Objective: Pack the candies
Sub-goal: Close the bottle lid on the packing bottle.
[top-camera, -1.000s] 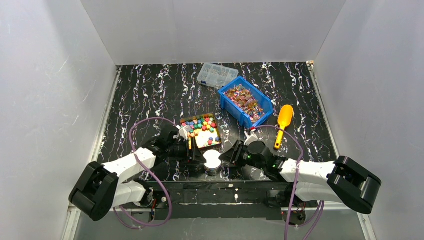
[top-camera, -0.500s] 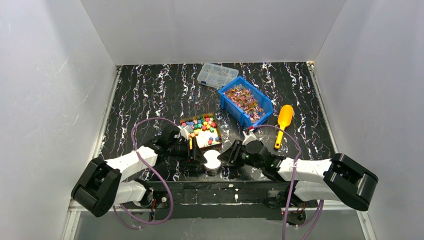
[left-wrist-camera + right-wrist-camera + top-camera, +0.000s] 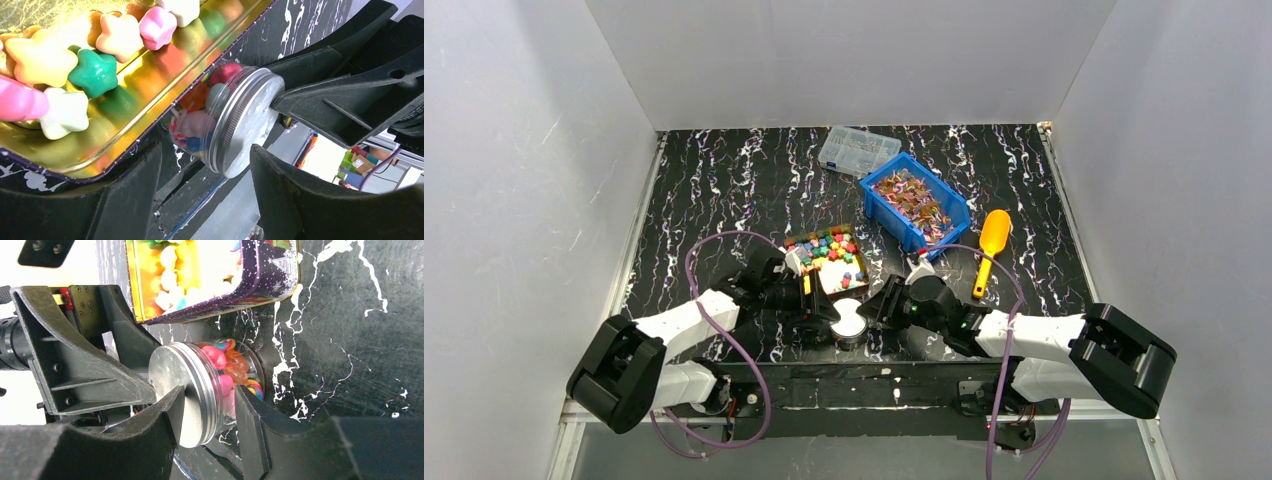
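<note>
**Change from a second earlier:** the right arm has reached slightly further in toward the jar (image 3: pixel 851 325). The left arm has barely shifted. The jar, tin (image 3: pixel 260 286) and bin (image 3: pixel 886 222) are unmoved.

**Left claw** (image 3: pixel 205 148): fingers set well apart, with the jar body between them and the lid (image 3: pixel 169 371) partly behind one finger.

**Right claw** (image 3: pixel 208 391): narrower gap, with the fingertips overlapping the lid face and the jar wall. Whether either claw actually presses on the jar cannot be told from these views.

**Jar:** clear and round with a ribbed silver screw lid on, packed with candies (image 3: pixel 218 358) in pink, orange and blue. It sits just beside the tin.

**Tin:** rectangular, purple outside and mirror-gold inside, holding glossy star-shaped candies (image 3: pixel 94 73).

**Bin:** blue plastic, holding shiny wrapped candies (image 3: pixel 916 200).

**Tabletop** (image 3: pixel 724 190): black with white marbling.
</note>
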Controlling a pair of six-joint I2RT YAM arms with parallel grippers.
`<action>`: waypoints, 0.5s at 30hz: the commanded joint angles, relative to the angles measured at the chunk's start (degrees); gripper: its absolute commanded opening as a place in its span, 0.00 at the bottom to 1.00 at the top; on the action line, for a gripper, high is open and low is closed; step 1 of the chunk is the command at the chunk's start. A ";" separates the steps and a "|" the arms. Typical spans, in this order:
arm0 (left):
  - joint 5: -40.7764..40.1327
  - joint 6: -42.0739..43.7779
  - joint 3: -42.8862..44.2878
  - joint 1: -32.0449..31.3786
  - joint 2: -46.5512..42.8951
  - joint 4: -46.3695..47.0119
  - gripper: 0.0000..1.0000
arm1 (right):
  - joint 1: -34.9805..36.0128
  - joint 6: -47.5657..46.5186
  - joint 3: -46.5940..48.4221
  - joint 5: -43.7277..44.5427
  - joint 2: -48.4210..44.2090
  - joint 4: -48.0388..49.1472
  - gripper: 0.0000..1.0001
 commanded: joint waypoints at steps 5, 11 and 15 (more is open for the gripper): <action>-1.48 0.48 2.74 -0.33 0.14 -0.20 0.64 | 0.29 -2.28 2.91 2.83 0.40 -1.74 0.52; -2.30 0.69 2.74 -0.38 1.96 -0.17 0.64 | 0.29 -2.35 3.19 2.80 1.79 -2.99 0.53; -2.94 0.99 2.74 -0.33 2.81 -0.13 0.64 | 0.29 -2.05 2.62 3.31 2.07 -3.96 0.52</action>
